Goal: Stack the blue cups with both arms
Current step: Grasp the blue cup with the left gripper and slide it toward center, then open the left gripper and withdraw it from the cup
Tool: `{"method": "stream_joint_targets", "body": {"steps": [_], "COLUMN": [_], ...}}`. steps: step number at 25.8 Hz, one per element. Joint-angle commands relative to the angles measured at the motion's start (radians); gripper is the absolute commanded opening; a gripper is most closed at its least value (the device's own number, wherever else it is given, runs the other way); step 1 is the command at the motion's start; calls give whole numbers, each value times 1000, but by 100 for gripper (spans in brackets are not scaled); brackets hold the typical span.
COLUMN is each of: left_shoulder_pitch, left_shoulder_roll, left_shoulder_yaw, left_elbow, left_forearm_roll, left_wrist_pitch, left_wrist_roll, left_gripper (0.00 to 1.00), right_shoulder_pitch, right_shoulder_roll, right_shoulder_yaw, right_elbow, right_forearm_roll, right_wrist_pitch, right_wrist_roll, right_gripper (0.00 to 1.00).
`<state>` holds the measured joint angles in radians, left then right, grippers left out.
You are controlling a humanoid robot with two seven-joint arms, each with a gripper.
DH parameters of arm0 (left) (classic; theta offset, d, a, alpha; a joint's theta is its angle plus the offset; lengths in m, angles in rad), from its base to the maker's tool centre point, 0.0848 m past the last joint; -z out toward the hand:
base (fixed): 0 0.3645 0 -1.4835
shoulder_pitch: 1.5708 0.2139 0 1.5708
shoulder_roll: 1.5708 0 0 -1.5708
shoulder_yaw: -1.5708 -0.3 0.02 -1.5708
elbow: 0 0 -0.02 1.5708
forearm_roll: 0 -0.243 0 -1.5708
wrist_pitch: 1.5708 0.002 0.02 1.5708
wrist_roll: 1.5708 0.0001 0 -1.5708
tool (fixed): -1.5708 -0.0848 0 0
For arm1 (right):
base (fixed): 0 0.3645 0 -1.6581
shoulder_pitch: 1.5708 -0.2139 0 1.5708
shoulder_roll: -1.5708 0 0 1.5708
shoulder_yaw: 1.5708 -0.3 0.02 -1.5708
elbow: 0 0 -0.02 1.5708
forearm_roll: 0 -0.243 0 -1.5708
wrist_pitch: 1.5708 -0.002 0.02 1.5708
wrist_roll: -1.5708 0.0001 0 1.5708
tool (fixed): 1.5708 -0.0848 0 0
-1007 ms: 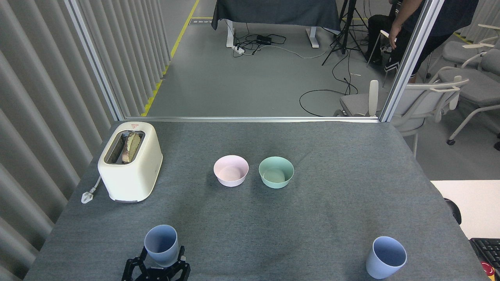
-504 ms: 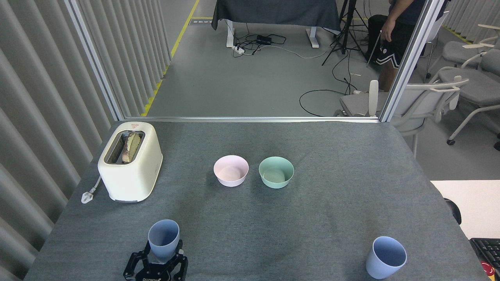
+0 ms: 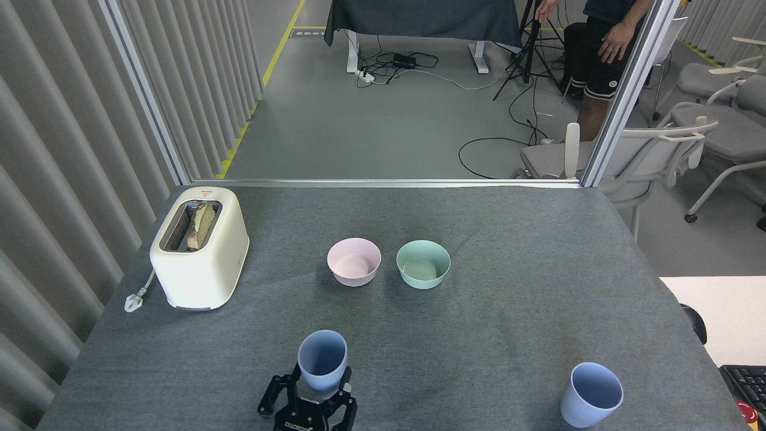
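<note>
The left black claw gripper (image 3: 311,398) is clamped round the base of one matte periwinkle-blue plastic cup (image 3: 322,360), held upright. Within the last second it has carried that cup rightward, from well left of the pale pink round bowl (image 3: 353,261) to just in front of it, nearer the table's middle. The second matte blue cup (image 3: 590,394) stands untouched, far to the right of the pink bowl and near the grey cloth table's (image 3: 514,239) front edge. The right gripper is out of view. Judging by this, transport has begun; stacking remains.
</note>
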<state>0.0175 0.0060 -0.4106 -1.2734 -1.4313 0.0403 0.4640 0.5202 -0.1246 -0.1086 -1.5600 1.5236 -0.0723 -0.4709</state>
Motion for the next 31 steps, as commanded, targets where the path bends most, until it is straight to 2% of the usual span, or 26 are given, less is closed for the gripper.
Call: {"method": "stream_joint_targets", "body": {"steps": [1, 4, 13, 23, 31], "left_shoulder_pitch": [-33, -70, -120, -108, -108], "left_shoulder_roll": [-81, -113, -103, -77, -80], "left_shoulder_yaw": [-59, -86, -89, -94, -94], "left_elbow": [60, 138, 226, 239, 270], "left_forearm_roll": [-5, -46, -67, -67, -61], "left_wrist_pitch": [1, 6, 7, 3, 3], "left_wrist_roll": [13, 28, 113, 137, 136], "left_gripper": [67, 67, 67, 67, 72], "right_shoulder_pitch": [4, 4, 4, 4, 4], "right_shoulder_roll": [0, 0, 0, -1, 0], "right_shoulder_yaw": [-2, -5, 0, -3, -8], "right_elbow": [0, 0, 0, 0, 0], "right_forearm_roll": [0, 0, 0, -2, -2], "right_wrist_pitch": [2, 2, 2, 2, 0], "right_wrist_roll": [-2, -3, -5, -5, -5], "right_gripper": [100, 100, 100, 100, 100]}}
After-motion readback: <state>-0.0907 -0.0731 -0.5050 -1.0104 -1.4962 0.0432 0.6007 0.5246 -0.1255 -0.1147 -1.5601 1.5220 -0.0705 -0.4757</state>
